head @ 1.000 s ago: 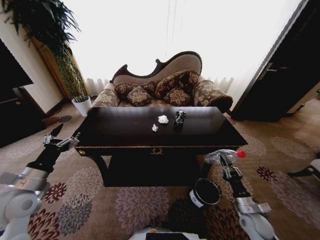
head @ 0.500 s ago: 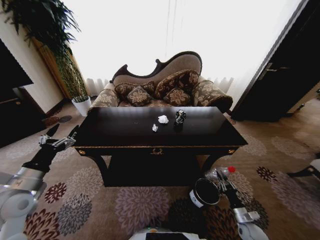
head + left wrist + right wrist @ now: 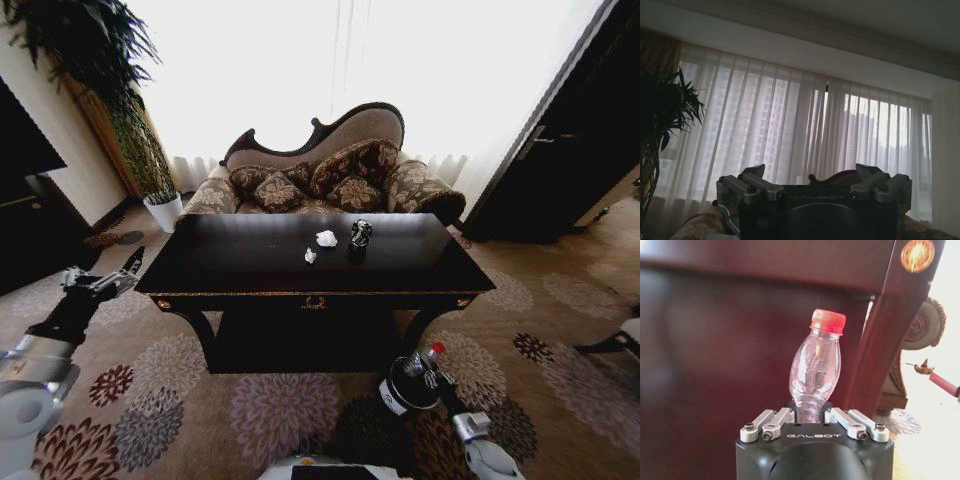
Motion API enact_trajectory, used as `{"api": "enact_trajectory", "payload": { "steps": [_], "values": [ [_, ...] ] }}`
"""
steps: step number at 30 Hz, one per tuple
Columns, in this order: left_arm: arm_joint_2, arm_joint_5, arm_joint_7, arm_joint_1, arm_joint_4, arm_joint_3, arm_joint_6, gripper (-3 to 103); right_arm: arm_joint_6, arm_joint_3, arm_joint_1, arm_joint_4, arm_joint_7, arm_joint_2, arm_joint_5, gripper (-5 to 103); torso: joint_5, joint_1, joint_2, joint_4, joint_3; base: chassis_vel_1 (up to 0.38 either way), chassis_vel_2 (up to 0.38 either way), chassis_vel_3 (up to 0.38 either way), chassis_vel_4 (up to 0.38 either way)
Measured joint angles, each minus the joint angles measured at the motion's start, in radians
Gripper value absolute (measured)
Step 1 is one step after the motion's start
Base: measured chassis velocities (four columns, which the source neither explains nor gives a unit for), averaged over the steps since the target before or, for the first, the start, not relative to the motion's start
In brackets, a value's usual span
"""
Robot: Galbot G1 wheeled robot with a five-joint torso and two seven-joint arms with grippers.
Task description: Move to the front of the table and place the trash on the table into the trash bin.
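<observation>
The dark-brown table (image 3: pixel 250 270) stands straight ahead of me. On its top lie a white paper ball (image 3: pixel 326 238), a smaller white paper ball (image 3: pixel 310 256) and a black-and-silver lump (image 3: pixel 360 233). My right gripper (image 3: pixel 431 377) (image 3: pixel 812 416) is low by the table's front right leg and is shut on a clear bottle (image 3: pixel 421 362) (image 3: pixel 816 367) with a red cap. The bottle hangs right over the rim of the round black trash bin (image 3: pixel 405 388) on the carpet. My left gripper (image 3: pixel 103 281) (image 3: pixel 812 184) is open and holds nothing, off the table's left end.
An ornate sofa (image 3: pixel 330 170) with cushions stands behind the table. A white plant pot (image 3: pixel 163 210) and a black cabinet (image 3: pixel 25 200) are at the left, a dark door (image 3: pixel 570 150) at the right. Patterned carpet (image 3: pixel 270 410) lies in front of the table.
My right gripper has come down with the bottle from table height to just over the bin. The left arm has drifted outward to the left and slightly up.
</observation>
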Motion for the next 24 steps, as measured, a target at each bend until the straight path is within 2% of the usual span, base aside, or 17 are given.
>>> {"api": "enact_trajectory", "payload": {
  "steps": [2, 5, 9, 15, 19, 24],
  "values": [
    [0.008, -0.019, -0.004, 0.001, -0.008, -0.015, 0.005, 100, 0.014, -0.012, 0.048, -0.083, 0.01, -0.017, -0.039, 21, -0.0006, 0.0, 0.0, 0.0, 0.0, 0.0, 0.0, 0.0, 0.0],
    [0.014, -0.022, -0.005, 0.004, -0.008, -0.022, 0.005, 100, 0.011, -0.025, 0.081, -0.132, 0.023, -0.022, -0.046, 21, -0.0005, 0.0, 0.0, -0.0001, 0.0, 0.0, 0.0, 0.0, 0.0],
    [0.024, -0.024, -0.006, 0.016, -0.012, -0.034, 0.006, 100, -0.015, -0.051, 0.151, -0.226, 0.043, -0.016, -0.067, 21, -0.0006, 0.0, 0.0, 0.0002, 0.0, 0.0, 0.0, 0.0, 0.0],
    [0.033, -0.037, -0.006, 0.029, -0.026, -0.052, 0.009, 100, -0.047, -0.069, 0.181, -0.266, 0.056, 0.005, -0.074, 21, -0.0001, 0.0, 0.0, -0.0001, 0.0, 0.0, 0.0, 0.0, 0.0],
    [0.038, -0.046, -0.004, 0.041, -0.027, -0.072, 0.01, 100, -0.09, -0.078, 0.188, -0.282, 0.094, 0.021, -0.094, 21, -0.0003, 0.0, 0.0, 0.0001, 0.0, 0.0, 0.0, 0.0, 0.0],
    [0.042, -0.053, -0.002, 0.042, -0.024, -0.081, 0.01, 100, -0.107, -0.082, 0.197, -0.293, 0.131, 0.032, -0.09, 21, -0.0005, 0.0, 0.0, 0.0, 0.0, 0.0, 0.0, 0.0, 0.0]
  ]
}}
